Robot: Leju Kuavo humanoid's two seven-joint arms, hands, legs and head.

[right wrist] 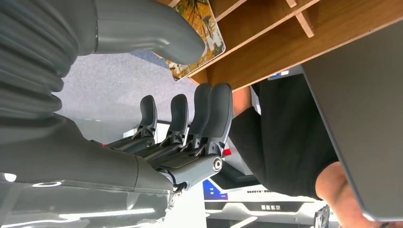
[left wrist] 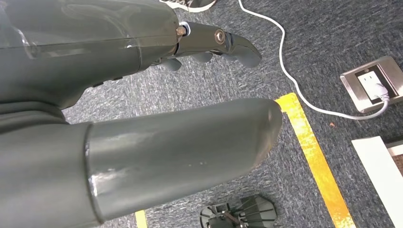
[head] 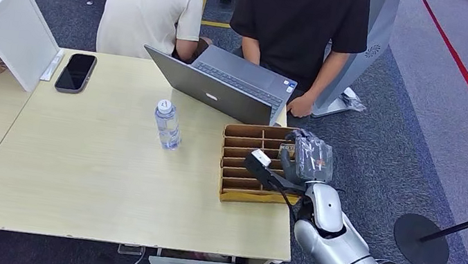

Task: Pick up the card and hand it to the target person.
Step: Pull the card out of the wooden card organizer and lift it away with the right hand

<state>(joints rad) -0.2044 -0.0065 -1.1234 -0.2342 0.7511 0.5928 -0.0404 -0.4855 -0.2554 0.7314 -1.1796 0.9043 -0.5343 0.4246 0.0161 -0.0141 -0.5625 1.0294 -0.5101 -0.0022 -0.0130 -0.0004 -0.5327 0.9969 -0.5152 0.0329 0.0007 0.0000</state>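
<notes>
The card (right wrist: 202, 28), printed with a colourful picture, sticks out of a slot at the edge of the wooden slotted box (head: 247, 165) on the table's right end. My right hand (head: 308, 158) is at the box's right side. Its thumb (right wrist: 157, 31) lies against the card's face, and its fingers (right wrist: 209, 109) stand on the other side, a small gap short of the card and the box edge. My left hand (left wrist: 142, 118) hangs over the carpet with nothing in it. A person in a black T-shirt (head: 300, 23) sits behind the laptop.
An open grey laptop (head: 223, 88) stands just behind the box. A water bottle (head: 167, 124) and a black phone (head: 76, 71) are on the table (head: 85, 173), with a white cabinet (head: 3, 20) at far left. A second person in a cream shirt (head: 148, 7) sits behind. A stanchion base (head: 420, 240) is on the floor to the right.
</notes>
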